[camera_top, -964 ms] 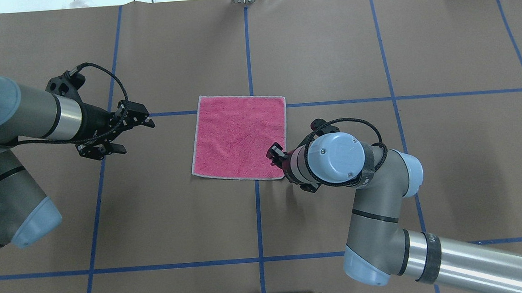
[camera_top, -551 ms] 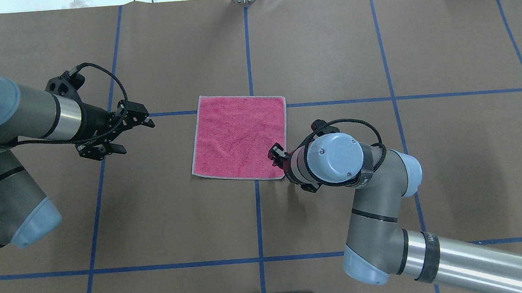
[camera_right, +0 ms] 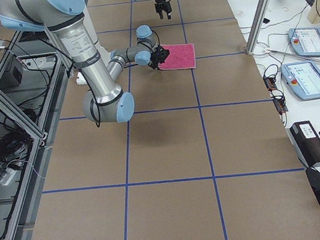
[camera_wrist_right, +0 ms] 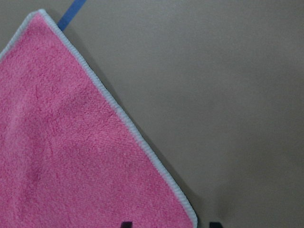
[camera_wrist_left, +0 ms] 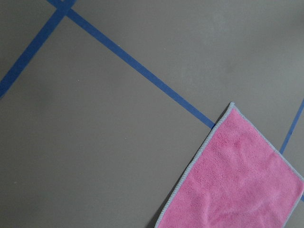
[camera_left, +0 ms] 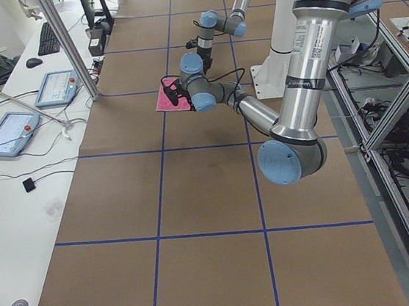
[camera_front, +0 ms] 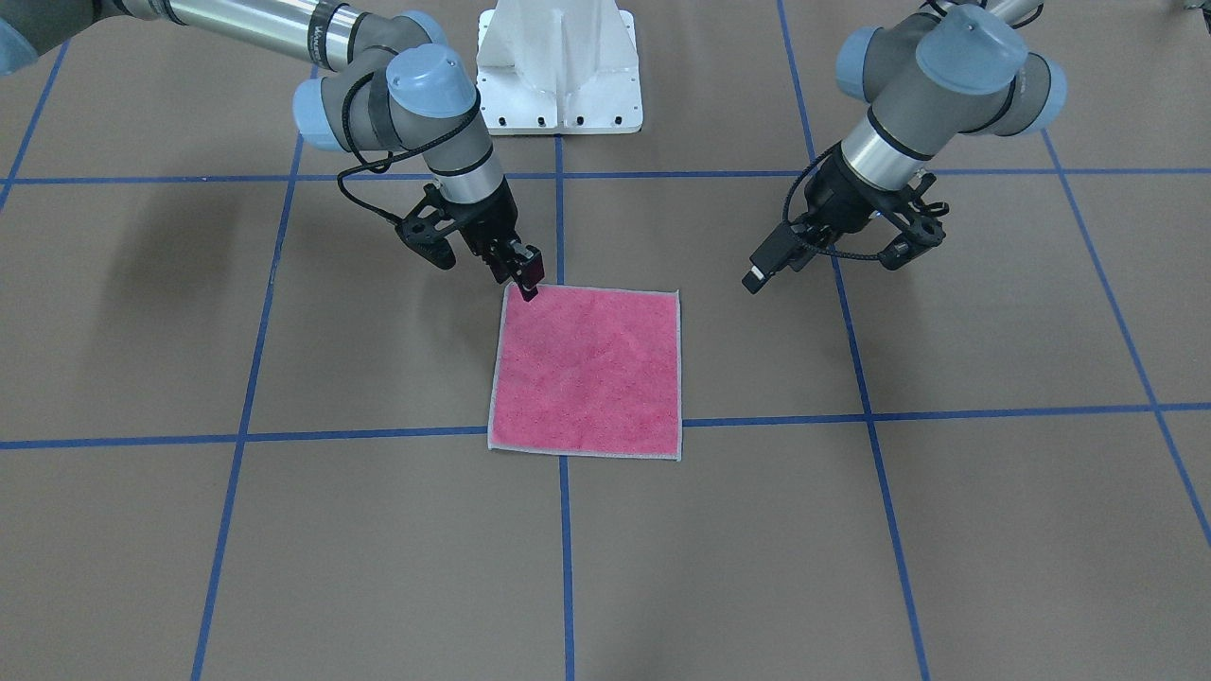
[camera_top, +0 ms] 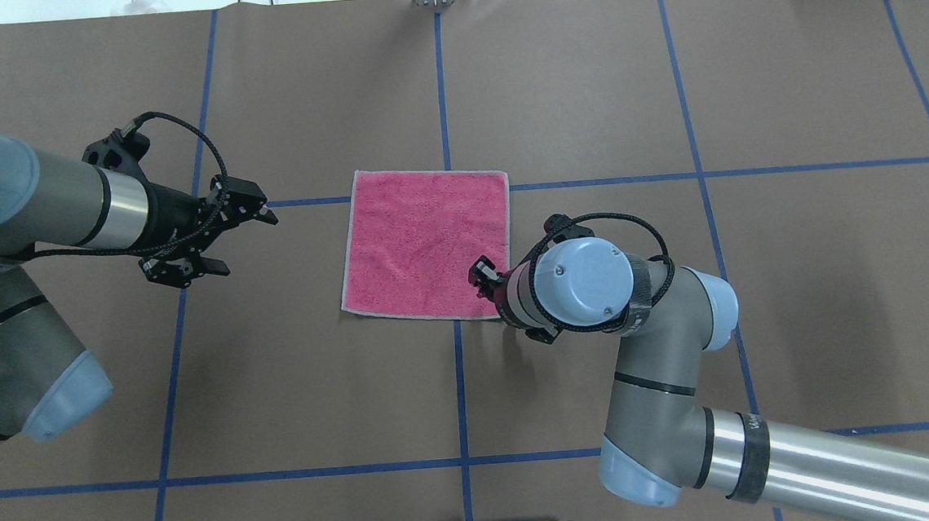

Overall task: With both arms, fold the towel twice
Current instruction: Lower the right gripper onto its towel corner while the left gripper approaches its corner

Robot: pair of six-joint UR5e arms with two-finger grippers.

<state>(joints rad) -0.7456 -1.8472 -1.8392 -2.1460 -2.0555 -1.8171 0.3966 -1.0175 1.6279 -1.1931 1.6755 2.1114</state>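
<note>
The towel (camera_top: 426,243) lies flat on the table, pink face up, with a light grey hem; it also shows in the front view (camera_front: 587,369). My right gripper (camera_top: 484,279) points down over the towel's corner nearest the right arm (camera_front: 525,274). In the right wrist view its two fingertips (camera_wrist_right: 126,223) stand apart on either side of that corner (camera_wrist_right: 187,213), so it is open and holds nothing. My left gripper (camera_top: 257,212) hovers above the bare table left of the towel, apart from it, its jaws open and empty (camera_front: 757,279). The left wrist view shows a towel corner (camera_wrist_left: 237,180).
Brown paper covers the table (camera_top: 583,80), marked with blue tape lines (camera_top: 441,90). The white pedestal base (camera_front: 558,66) stands between the arms. In the left side view, tablets (camera_left: 10,133) lie on a side bench beyond the table.
My right arm has shifted slightly left, bringing its gripper a little further over the towel's corner. The left gripper has barely moved. The towel lies as before.
</note>
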